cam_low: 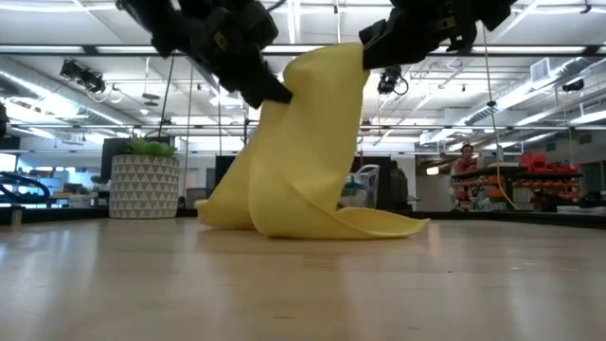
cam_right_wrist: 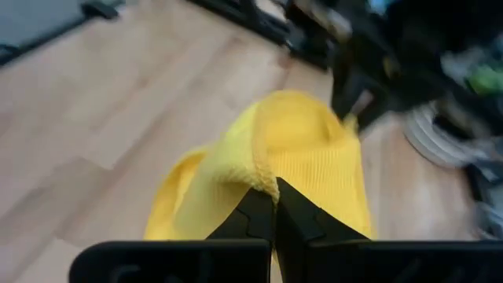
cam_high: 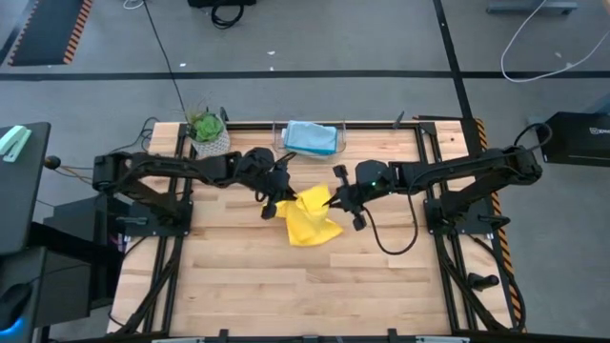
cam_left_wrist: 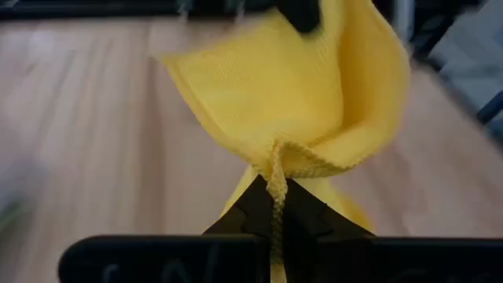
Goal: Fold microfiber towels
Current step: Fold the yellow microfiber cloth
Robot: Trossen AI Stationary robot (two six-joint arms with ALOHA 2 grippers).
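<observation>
The yellow towel (cam_high: 310, 217) is held up over the middle of the table between both grippers; its lower end (cam_low: 379, 225) lies on the wood. My left gripper (cam_high: 277, 203) is shut on its left upper part, my right gripper (cam_high: 333, 201) on its right upper part. A light blue towel (cam_high: 311, 136) lies in the clear bin (cam_high: 335, 143) at the far edge. The green and grey towels are out of view. My left gripper pinches a stitched edge of the yellow towel (cam_left_wrist: 277, 169) between its two fingers. The cloth rises and bulges beyond the fingertips, slack. My right gripper pinches a rolled fold at the towel's edge (cam_right_wrist: 267, 182) between its two fingers. The towel hangs below both grippers, slack, its lower end on the table.
A potted plant in a white patterned pot (cam_high: 208, 133) stands at the far left, close to my left arm. The clear bin sits at the far edge, middle. Bare wood (cam_high: 305, 286) lies toward the near edge.
</observation>
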